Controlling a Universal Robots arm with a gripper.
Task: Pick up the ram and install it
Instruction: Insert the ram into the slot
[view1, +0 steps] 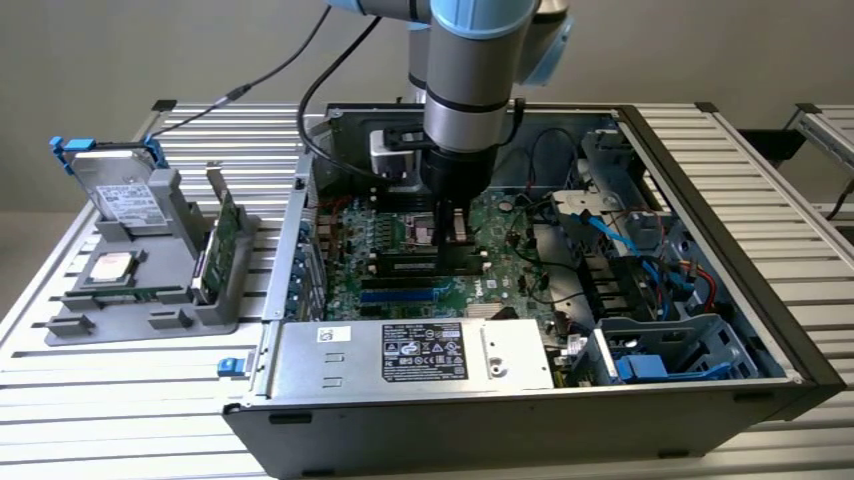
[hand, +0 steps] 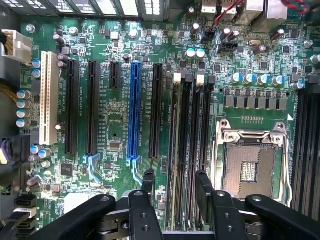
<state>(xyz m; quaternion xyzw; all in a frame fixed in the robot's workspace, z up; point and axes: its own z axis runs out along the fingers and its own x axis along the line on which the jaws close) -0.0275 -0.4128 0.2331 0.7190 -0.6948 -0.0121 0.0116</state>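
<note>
Fingers (hand: 173, 187) spread, empty; ram (hand: 176, 150) seated in slot between them.

Silver arm (view1: 467, 90), light-blue joint cap, black cable, black screwed gripper (hand: 174, 187)

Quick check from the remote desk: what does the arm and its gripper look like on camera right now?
The arm is a silver-grey metal tube with a light blue joint cap on top and a black wrist section below. A black cable loops off its side. The gripper is black, with jointed links fixed by round bolts and two narrow fingers.
</note>
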